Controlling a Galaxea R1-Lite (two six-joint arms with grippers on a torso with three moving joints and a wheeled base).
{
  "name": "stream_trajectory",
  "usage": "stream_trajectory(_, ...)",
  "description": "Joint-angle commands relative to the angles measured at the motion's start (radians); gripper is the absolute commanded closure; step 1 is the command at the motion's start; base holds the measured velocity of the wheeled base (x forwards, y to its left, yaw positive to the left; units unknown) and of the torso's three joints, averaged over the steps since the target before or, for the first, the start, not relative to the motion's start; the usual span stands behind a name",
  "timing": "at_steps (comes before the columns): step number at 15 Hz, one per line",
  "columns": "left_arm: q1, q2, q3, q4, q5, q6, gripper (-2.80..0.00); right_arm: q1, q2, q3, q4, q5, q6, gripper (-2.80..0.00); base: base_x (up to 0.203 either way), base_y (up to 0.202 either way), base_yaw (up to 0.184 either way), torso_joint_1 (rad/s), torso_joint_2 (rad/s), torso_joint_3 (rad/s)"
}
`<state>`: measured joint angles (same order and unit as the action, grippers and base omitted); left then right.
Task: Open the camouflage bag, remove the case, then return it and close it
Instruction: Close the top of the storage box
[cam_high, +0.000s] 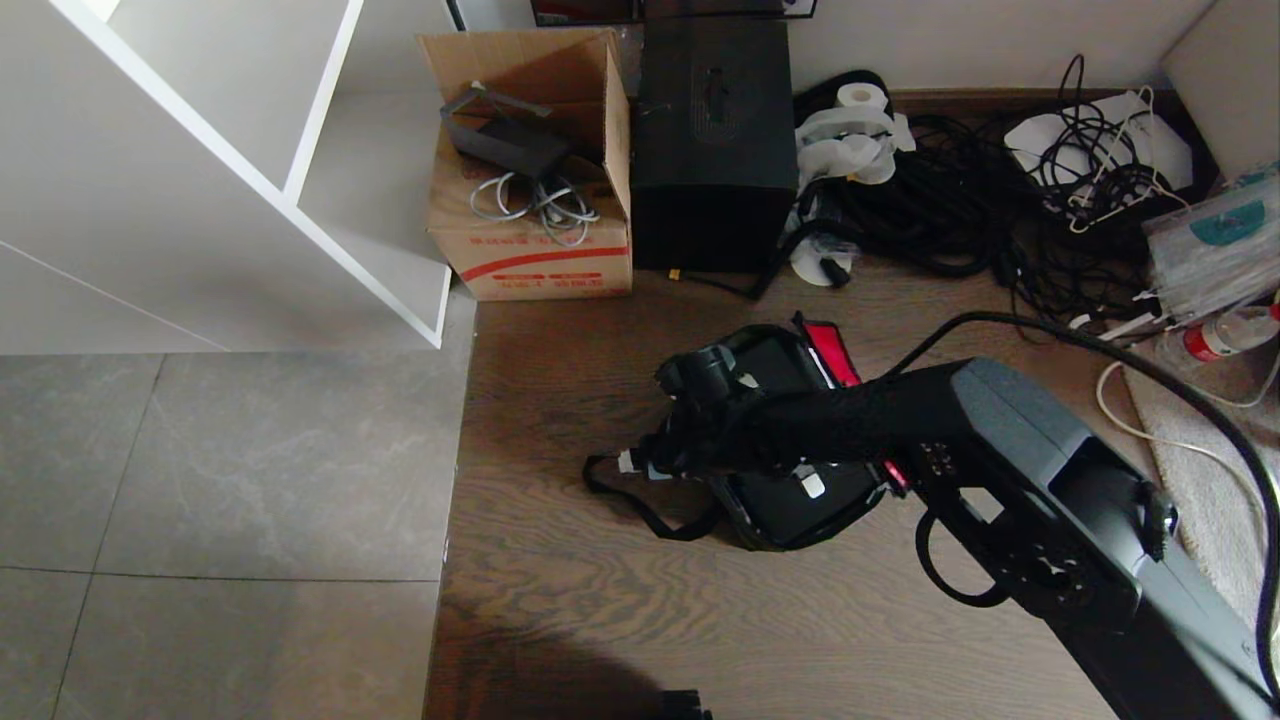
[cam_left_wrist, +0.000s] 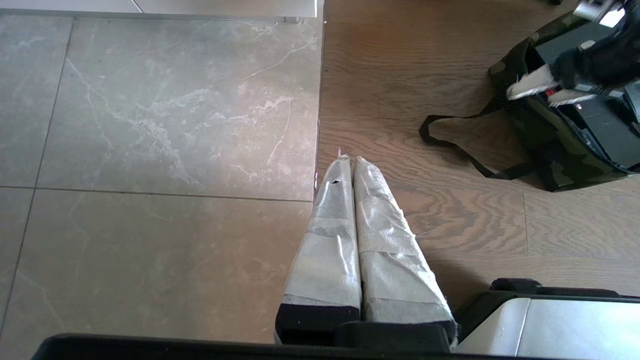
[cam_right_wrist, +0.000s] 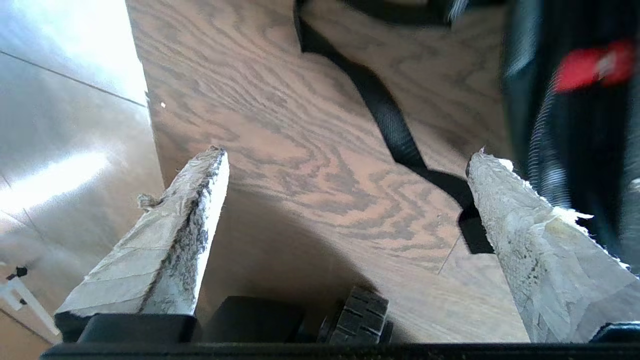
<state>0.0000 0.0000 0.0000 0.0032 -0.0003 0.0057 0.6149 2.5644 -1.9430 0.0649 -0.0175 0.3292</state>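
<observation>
A: Start left of the bag (cam_high: 770, 520). What room is there?

B: Plenty. Grey stone tiles (cam_high: 220, 500), smooth and veined, run up to a straight seam where the wood-grain floor (cam_high: 560, 600) begins. Behind the tiles stands a white shelf unit (cam_high: 230, 170) with slanted panels. Between that seam and the bag the boards lie bare except for the bag's black strap (cam_high: 640, 505), a flat loop of webbing trailing left on the wood.

A: And the left gripper (cam_left_wrist: 347, 159)?

B: Parked over the seam, well left of the bag, its two tape-wrapped fingers (cam_left_wrist: 330, 240) pressed together, nothing between them.

A: The bag itself?

B: Soft camouflage cloth, lying open on the wood, a red panel (cam_high: 832, 352) showing at its far edge. The case (cam_high: 790, 500) sits inside it, flat, black and hard-faced, its rim ringed by the bag's mouth.

A: Right gripper (cam_right_wrist: 345, 155)?

B: Hanging over the bag's left edge, above the strap. Fingers (cam_right_wrist: 170, 235) spread wide, worn tape on both, holding nothing; in the wrist view only bare boards and strap show between them.

A: Behind the bag?

B: A cardboard box (cam_high: 535, 170) with cables in it, then a tall black box (cam_high: 712, 140) beside it.

A: To the right?

B: A crowded tangle of black cables (cam_high: 960, 200) along the wall, and the edge of a pale rug (cam_high: 1200, 480).
</observation>
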Motion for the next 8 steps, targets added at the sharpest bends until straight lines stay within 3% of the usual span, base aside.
stream_trajectory(1,0.000,0.000,0.000,0.000,-0.001,0.000,0.00,0.003,-0.032,0.001,0.004,0.002,-0.006,-2.80,0.000,0.000,0.000,0.000,0.00,0.000)
stream_trajectory(4,0.000,0.000,0.000,0.000,0.000,0.000,0.00,-0.003,-0.046,0.002,0.039,-0.006,-0.010,-2.80,0.000,0.000,0.000,0.000,0.00,0.000)
stream_trajectory(8,0.000,0.000,0.000,0.000,0.000,0.000,0.00,-0.022,-0.121,0.046,0.131,-0.020,-0.086,-2.80,0.000,0.000,0.000,0.000,0.00,0.000)
